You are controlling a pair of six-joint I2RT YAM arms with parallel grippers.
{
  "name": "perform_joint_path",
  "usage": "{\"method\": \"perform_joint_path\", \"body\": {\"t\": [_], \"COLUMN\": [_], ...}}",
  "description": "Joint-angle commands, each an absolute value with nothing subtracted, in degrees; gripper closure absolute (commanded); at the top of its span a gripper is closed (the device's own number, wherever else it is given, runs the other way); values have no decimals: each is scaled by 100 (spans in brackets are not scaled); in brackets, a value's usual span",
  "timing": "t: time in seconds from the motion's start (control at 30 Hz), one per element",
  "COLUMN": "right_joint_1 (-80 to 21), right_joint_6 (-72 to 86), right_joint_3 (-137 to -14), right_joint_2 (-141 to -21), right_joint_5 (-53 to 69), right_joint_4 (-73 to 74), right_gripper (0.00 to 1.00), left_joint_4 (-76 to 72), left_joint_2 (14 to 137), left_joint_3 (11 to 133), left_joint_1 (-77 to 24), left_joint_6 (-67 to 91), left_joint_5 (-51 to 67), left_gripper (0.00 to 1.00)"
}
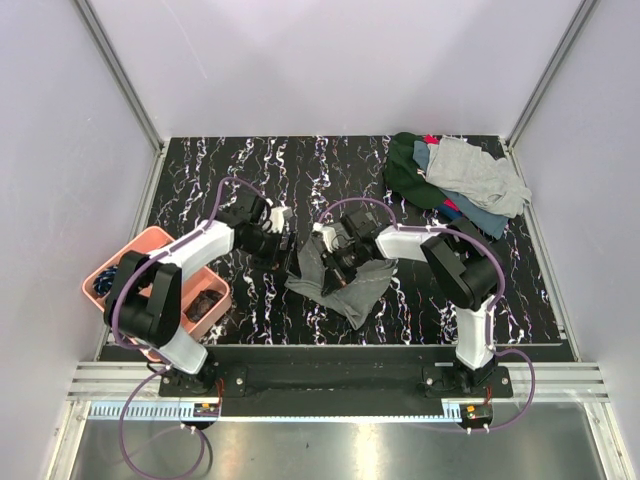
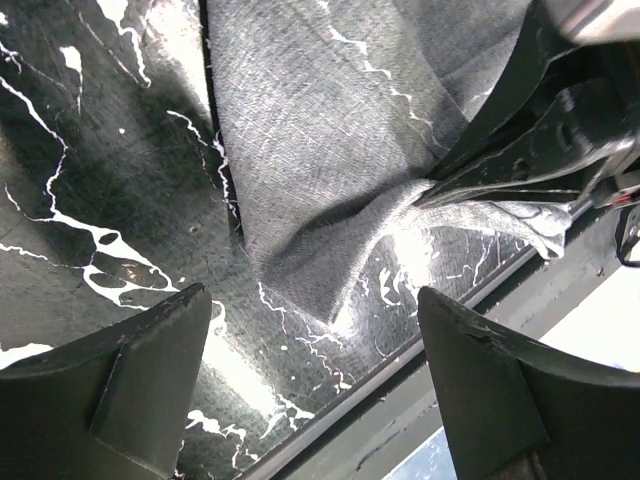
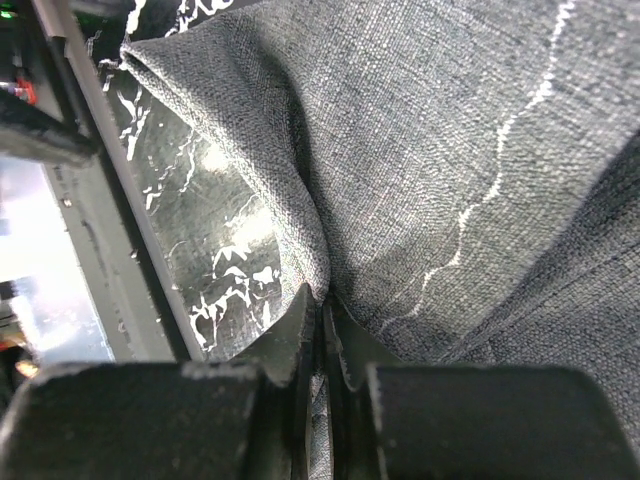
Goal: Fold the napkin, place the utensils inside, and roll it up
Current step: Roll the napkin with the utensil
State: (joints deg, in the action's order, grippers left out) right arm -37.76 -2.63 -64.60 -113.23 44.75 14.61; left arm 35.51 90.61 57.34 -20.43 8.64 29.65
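Note:
The grey napkin (image 1: pixel 345 283) lies rumpled on the black marbled table, between the two arms. My right gripper (image 1: pixel 333 262) is shut on a fold of the napkin (image 3: pixel 430 150), with the cloth pinched between its tips (image 3: pixel 320 312) and bunched upward. My left gripper (image 1: pixel 284 238) is open and empty, just left of the napkin's edge. In the left wrist view the left gripper (image 2: pixel 315 335) hovers over bare table, with the napkin (image 2: pixel 330 140) beyond it and the right gripper's fingers (image 2: pixel 520 110) pinching the cloth. No gold utensils show in any view.
A pink bin (image 1: pixel 135 248) with two compartments stands at the left table edge beside the left arm. A heap of green, light-grey and blue cloths (image 1: pixel 455 178) lies at the back right. The table's near edge (image 2: pixel 420 340) runs close to the napkin.

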Motion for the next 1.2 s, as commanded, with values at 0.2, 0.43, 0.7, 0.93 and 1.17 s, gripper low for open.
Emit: {"method": "perform_joint_path", "body": {"t": [0.2,0.43,0.7,0.93,1.17], "right_joint_1": [-3419,-3375,-3375,-3366,-3358], "right_joint_6": [-325,-343,-352,-343,-343], "right_joint_3": [-6425,-6434,-6434,-6469,-6451], "right_joint_2": [-11646,-11681,-11690,-11733,-11690], "right_joint_5": [4904,4983,5019,5071,5115], "right_joint_4": [1538,1529,1529,1529,1529], "right_gripper": [91,92,91,91,91], "left_joint_4": [1707,888,853,940,905], "left_joint_2": [8376,8192,8586,8754,9060], "left_joint_3": [4782,4202,4122,4289,4341], "left_joint_1": [-2013,-2021,-2179,-2250,-2303], "left_joint_6": [1564,1635,1652,1617,1573], "left_joint_5": [3128,3235,2874,2733,2426], "left_gripper": [13,18,25,34,32]}}
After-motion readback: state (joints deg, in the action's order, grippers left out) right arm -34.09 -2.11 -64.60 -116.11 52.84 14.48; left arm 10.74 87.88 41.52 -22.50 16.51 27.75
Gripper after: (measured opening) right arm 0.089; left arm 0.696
